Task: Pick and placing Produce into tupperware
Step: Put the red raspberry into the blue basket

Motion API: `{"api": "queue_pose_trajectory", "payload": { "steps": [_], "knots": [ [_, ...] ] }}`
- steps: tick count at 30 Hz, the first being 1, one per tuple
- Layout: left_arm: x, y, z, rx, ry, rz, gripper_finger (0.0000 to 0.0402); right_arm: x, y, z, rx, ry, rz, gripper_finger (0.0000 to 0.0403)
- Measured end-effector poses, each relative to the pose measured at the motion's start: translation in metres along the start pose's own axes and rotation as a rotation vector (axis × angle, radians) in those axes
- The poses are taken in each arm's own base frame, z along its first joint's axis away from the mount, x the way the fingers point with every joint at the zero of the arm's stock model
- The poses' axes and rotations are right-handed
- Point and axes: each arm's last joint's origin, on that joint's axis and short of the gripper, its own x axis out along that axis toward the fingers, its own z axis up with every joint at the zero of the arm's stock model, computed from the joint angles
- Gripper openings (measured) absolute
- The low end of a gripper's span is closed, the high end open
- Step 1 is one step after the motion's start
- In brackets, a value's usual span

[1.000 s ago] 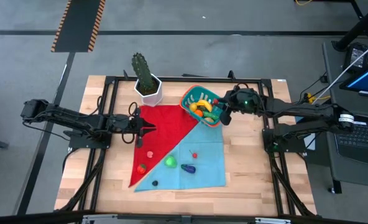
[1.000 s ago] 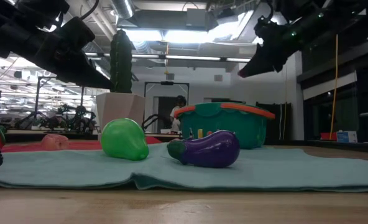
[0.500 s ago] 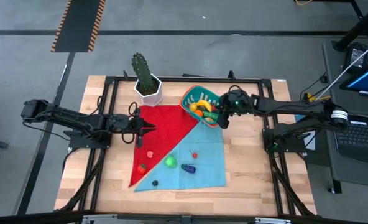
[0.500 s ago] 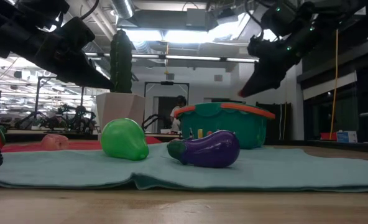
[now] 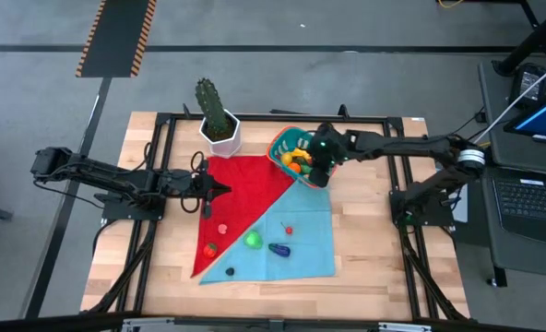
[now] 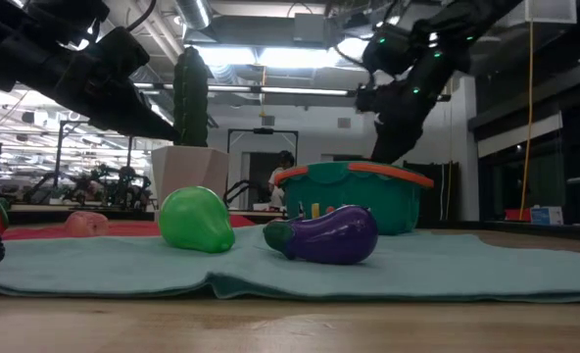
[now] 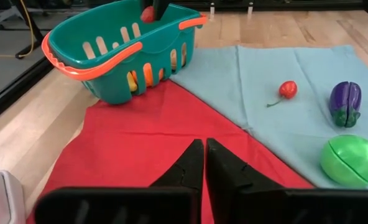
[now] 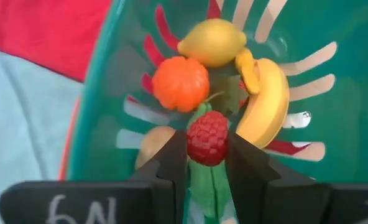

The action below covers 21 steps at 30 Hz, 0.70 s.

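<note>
Since a sec ago, my right arm has dropped lower at the tub and tilted further down; left fingers have closed up too. Right end effector (image 8: 207, 163) is pinched narrow on a red raspberry (image 8: 207, 137), hanging just above the teal tupperware (image 5: 279, 145), w/ the berry over the pile already inside: lemon (image 8: 212, 41), orange (image 8: 180, 83), banana (image 8: 268, 99). Left end effector (image 7: 205, 163) is empty, fingers together, waiting over the red cloth (image 7: 140, 143), well apart from the tub.

Still out on the blue cloth (image 5: 301, 231): green pear (image 5: 253, 240), eggplant (image 5: 279, 249), small red cherry (image 5: 289, 230), a small dark piece near the front edge; a pink piece and a red one on the red cloth. So roughly half done, I'd judge.

Step in hand = drop the berry. To do it well: stay centred btwn the tub walls, keep clear of the orange rim, lower a touch so the berry doesn't bounce off the banana and out, then open fully and lift straight up before swinging back toward the worktop items. Cactus pot (image 5: 222, 134) sits near the tub; avoid it on the way out.
</note>
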Motion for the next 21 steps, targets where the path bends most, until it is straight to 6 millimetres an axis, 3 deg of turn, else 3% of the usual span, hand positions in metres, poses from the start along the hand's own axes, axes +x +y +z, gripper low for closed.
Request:
{"api": "queue_pose_trajectory", "payload": {
  "steps": [5, 15, 21],
  "knots": [
    [0.0, 0.0, -0.001, 0.003, 0.013, 0.001, 0.0001, 0.013, -0.005, 0.012, -0.018, 0.045, -0.002, 0.009],
    [0.0, 0.0, -0.001, 0.003, 0.013, 0.001, 0.0023, 0.027, -0.009, 0.012, -0.011, 0.099, 0.056, 0.0091],
    [0.0, 0.0, -0.001, 0.003, 0.013, 0.001, 0.0037, 0.027, -0.009, 0.012, -0.02, 0.093, 0.056, 0.0158]
  ]
}}
